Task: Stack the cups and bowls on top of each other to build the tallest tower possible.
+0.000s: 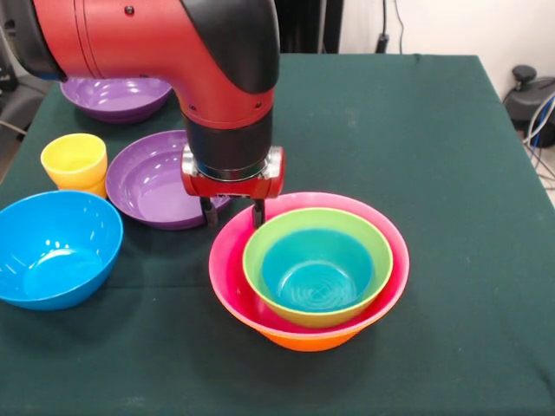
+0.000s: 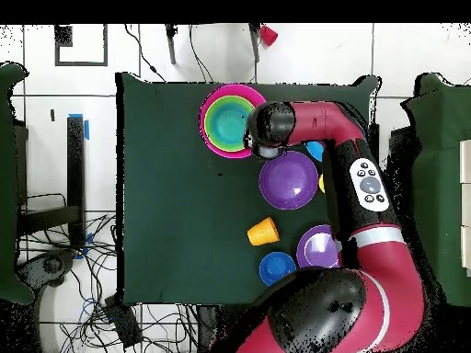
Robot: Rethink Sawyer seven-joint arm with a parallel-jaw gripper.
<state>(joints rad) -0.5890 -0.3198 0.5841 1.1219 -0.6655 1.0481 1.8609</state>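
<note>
The tower stands at the front middle of the table: a teal bowl [image 1: 316, 276] inside a green bowl [image 1: 260, 276], inside a pink bowl [image 1: 227, 276], on an orange bowl [image 1: 303, 340]. In the overhead view the tower [image 2: 225, 119] shows beside the arm's wrist. My gripper [image 1: 234, 213] hangs open over the pink bowl's far left rim, with nothing between its fingers. A yellow cup [image 1: 75, 161] stands upright at the left. An orange cup [image 2: 263, 232] sits apart, seen only from overhead.
A purple bowl [image 1: 147, 184] lies just behind the gripper, and a second purple bowl [image 1: 117, 95] sits at the far left. A light blue bowl [image 1: 52, 247] rests at the front left. A small dark blue bowl [image 2: 276, 268] sits near the robot's base.
</note>
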